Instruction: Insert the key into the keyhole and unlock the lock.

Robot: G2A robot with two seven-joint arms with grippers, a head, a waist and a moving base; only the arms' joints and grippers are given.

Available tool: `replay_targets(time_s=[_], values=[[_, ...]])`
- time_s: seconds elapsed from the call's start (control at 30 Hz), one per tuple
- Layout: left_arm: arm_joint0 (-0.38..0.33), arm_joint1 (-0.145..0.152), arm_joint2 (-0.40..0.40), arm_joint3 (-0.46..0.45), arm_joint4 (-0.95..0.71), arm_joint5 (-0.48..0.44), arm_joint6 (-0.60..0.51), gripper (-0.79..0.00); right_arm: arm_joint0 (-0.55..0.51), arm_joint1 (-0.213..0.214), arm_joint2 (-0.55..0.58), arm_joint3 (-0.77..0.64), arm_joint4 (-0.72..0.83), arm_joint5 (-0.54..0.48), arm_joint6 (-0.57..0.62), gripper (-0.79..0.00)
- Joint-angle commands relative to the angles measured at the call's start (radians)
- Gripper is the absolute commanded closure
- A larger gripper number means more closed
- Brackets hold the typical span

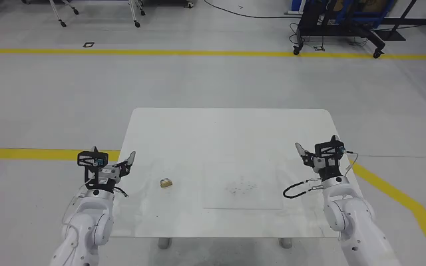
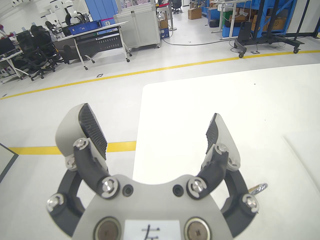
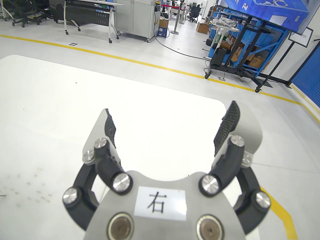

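Released and spread wide, my left gripper [image 1: 112, 157] hangs at the left edge of the white rectangular table [image 1: 226, 133], my right gripper [image 1: 318, 147] at its right edge. The small brass padlock [image 1: 166, 183] lies on its near-left part, with yellow-striped floor [image 1: 200, 73] around.

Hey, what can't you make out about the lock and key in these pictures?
Top view: the lock is too small to show its keyhole, or a key apart from it.
Left wrist view: the frame of the left gripper hides the lock, all but a metal bit.

The lock [image 1: 166, 183] is brass-gold, the table [image 1: 233, 133] white, the end effector pads [image 2: 92, 128] black-ribbed.
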Motion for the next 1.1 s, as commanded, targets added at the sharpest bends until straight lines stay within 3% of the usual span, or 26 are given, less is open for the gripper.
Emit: replay_targets(time_s=[0.0,0.27,0.5,0.9,1.07], values=[[0.0,0.0,0.0,0.0,0.0,0.0,0.0,-0.785,0.0,0.0,0.0,0.0,0.0,0.0,0.0,-0.784],[0.0,0.0,0.0,0.0,0.0,0.0,0.0,-0.785,0.002,0.0,-0.005,-0.004,-0.005,-0.006,0.001,-0.785],[0.0,0.0,0.0,0.0,0.0,0.0,0.0,-0.785,0.059,0.008,-0.062,0.013,-0.05,-0.243,0.037,-0.785],[0.0,0.0,0.0,0.0,0.0,0.0,0.0,-0.785,0.059,0.008,-0.062,0.013,-0.05,-0.243,0.037,-0.785],[0.0,0.0,0.0,0.0,0.0,0.0,0.0,-0.785,0.076,0.012,-0.097,0.034,-0.04,-0.394,0.026,-0.785]])
